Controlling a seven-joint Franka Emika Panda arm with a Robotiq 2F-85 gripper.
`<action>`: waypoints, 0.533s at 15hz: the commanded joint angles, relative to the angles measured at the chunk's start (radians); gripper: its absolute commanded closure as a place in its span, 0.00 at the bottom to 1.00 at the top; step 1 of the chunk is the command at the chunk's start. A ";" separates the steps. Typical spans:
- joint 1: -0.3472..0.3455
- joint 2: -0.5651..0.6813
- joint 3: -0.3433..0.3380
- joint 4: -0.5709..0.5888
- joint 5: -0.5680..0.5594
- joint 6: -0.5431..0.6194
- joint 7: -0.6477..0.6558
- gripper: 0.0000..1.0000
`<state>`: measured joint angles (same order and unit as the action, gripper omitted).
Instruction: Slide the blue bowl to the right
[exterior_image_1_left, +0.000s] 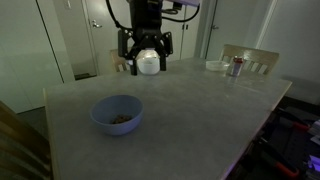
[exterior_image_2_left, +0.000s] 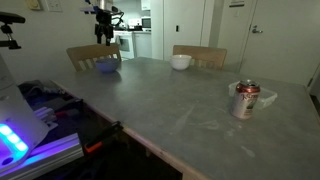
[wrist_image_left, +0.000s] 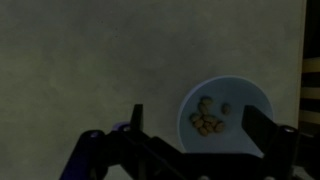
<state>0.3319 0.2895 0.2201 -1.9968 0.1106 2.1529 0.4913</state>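
The blue bowl (exterior_image_1_left: 117, 114) is wide and pale blue, with brownish bits inside. It stands on the grey table near its front left in an exterior view, and at the far left in an exterior view (exterior_image_2_left: 107, 65). My gripper (exterior_image_1_left: 147, 58) hangs open and empty in the air above the table, well clear of the bowl; it also shows in an exterior view (exterior_image_2_left: 104, 38). In the wrist view the bowl (wrist_image_left: 225, 115) lies below, between my two dark fingers (wrist_image_left: 205, 132), which do not touch it.
A smaller white bowl (exterior_image_2_left: 181, 62) stands at a table edge; it shows behind my fingers (exterior_image_1_left: 148, 66). A can (exterior_image_2_left: 245, 100) and a shallow white dish (exterior_image_1_left: 217, 65) stand at another end. Chairs (exterior_image_2_left: 200, 55) line the table (exterior_image_1_left: 200, 110).
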 joint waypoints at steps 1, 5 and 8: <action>0.036 0.090 -0.020 0.017 -0.033 0.097 0.094 0.00; 0.078 0.178 -0.069 0.046 -0.104 0.170 0.230 0.00; 0.099 0.233 -0.099 0.078 -0.138 0.195 0.317 0.00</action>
<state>0.4020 0.4631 0.1552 -1.9709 0.0049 2.3290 0.7372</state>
